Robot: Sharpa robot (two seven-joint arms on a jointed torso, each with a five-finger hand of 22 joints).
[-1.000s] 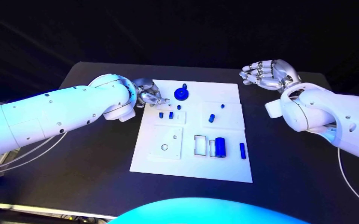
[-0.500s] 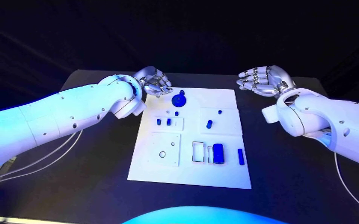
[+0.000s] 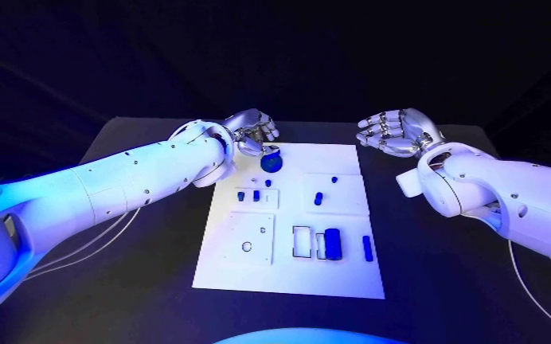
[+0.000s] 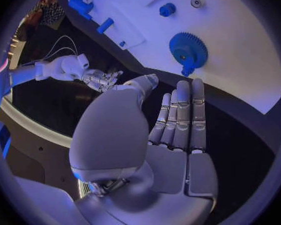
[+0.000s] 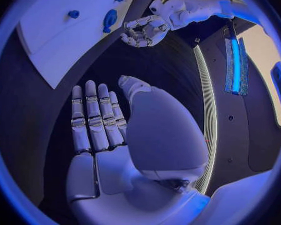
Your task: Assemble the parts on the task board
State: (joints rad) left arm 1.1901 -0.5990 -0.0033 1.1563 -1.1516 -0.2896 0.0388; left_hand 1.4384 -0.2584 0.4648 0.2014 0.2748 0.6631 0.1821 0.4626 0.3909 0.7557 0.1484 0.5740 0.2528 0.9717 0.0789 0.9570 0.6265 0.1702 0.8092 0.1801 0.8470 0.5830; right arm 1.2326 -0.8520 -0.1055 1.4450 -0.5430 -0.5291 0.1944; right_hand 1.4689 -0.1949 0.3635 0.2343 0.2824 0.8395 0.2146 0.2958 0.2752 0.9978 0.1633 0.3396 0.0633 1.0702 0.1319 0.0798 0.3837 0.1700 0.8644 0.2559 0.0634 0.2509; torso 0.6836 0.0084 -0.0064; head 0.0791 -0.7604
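Both hands are open and hold nothing. Left hand (image 3: 255,130) hovers at approx. 11 o'clock of the task board (image 3: 293,272), fingers partly curled, just beside the blue gear (image 3: 271,163). Right hand (image 3: 390,131) at approx. 1 o'clock, off the board, fingers loosely curled. Other blue parts, e.g. cylinder (image 3: 332,244), lie near the board's 5 o'clock side

The right hand (image 5: 109,135) lies flat and empty above the dark counter (image 5: 147,65), its fingers (image 5: 90,120) straight and close together. Beyond it the left hand (image 5: 142,31), fingers curled, hovers near the task board's (image 5: 53,40) edge, close to a blue gear (image 5: 109,20).
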